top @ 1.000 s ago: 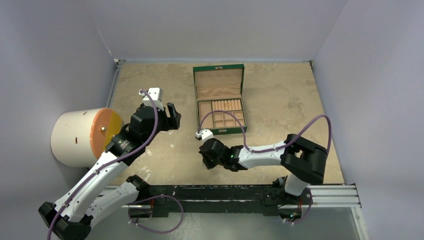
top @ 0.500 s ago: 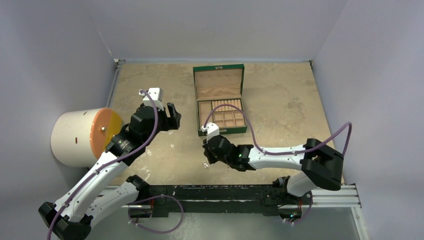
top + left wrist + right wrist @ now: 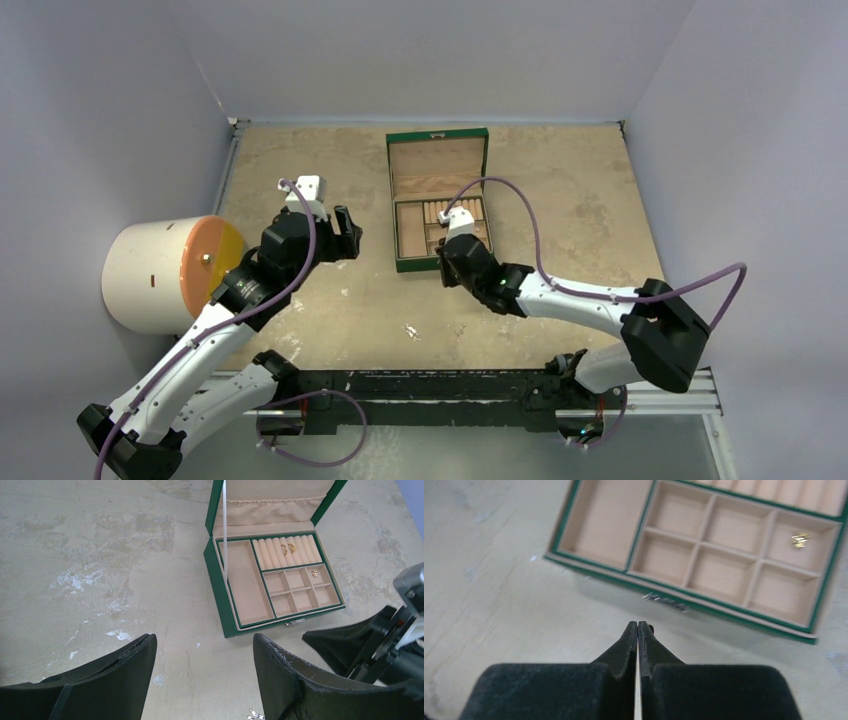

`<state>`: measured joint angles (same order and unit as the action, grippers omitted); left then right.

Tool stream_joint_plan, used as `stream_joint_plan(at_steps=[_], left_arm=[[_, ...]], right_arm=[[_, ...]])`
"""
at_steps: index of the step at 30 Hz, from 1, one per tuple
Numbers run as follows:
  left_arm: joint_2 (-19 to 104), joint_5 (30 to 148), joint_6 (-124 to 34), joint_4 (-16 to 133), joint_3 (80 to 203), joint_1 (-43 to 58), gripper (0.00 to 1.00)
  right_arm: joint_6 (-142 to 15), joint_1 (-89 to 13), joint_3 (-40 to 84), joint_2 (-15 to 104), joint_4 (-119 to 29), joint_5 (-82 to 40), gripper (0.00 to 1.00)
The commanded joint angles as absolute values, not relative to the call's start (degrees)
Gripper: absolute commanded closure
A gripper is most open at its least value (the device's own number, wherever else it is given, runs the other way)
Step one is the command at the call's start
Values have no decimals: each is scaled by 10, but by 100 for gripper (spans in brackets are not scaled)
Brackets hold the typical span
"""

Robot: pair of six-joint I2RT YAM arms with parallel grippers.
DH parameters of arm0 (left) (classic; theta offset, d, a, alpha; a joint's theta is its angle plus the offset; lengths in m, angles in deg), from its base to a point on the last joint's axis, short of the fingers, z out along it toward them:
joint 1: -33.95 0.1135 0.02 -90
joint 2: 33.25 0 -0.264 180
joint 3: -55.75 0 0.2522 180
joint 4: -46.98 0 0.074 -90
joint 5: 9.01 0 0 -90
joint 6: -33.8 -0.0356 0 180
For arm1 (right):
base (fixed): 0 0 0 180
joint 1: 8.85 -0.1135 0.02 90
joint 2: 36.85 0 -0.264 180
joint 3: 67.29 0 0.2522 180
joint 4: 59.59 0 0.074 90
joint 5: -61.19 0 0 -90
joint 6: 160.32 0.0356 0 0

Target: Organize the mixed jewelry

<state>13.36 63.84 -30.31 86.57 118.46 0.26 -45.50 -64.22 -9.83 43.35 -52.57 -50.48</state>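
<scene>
One swing brings the right gripper (image 3: 638, 626), fingers pressed together, from mid-table to the box's (image 3: 415, 266) front edge, likely delivering a piece unseen; the left gripper (image 3: 204, 640) idles, spread apart.

Green box (image 3: 224, 605), tan lining (image 3: 245, 585); gold jewelry (image 3: 799, 539)
</scene>
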Motion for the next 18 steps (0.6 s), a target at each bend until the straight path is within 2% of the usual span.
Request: stream_joint_plan(at_steps=[1, 9, 18], left_arm=[[127, 637, -312, 851, 1186, 7, 30], [132, 638, -312, 850, 1188, 7, 30], [132, 637, -313, 850, 1187, 8, 30]], right_arm=[[-496, -589, -72, 415, -537, -540, 100], [-527, -486, -37, 441, -558, -526, 100], [-514, -440, -8, 518, -607, -507, 100]])
